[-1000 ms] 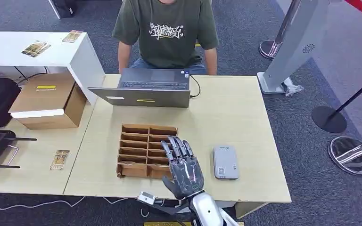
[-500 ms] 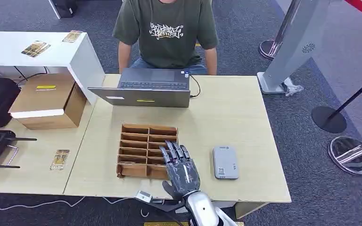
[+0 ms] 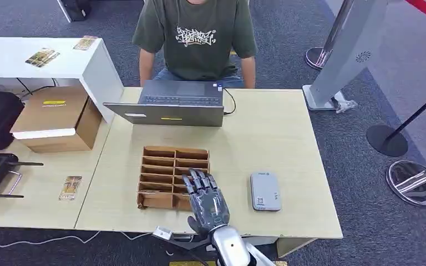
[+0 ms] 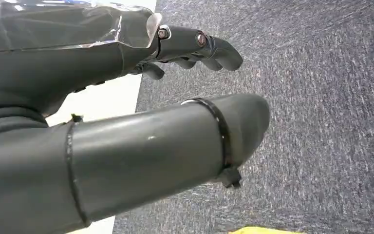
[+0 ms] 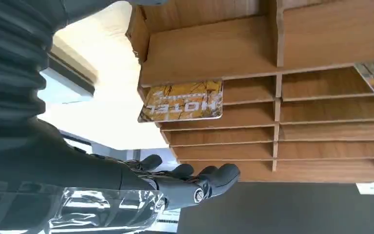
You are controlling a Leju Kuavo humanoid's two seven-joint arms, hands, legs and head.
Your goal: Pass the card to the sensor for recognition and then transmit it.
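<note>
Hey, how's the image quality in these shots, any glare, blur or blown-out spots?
Head view: even light, sharp, soft shadows under the laptop. Left wrist view: the left hand looms large and soft, with glare on its glossy cover; the pale surface behind is washed out. Right wrist view: the table beside the cardboard organizer is overexposed, but the card reads clearly.

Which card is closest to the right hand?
The yellow HOTEL card standing in a slot of the wooden organizer, just ahead of the right hand; another card sits in the organizer's other column, and the rest lie on side tables.
</note>
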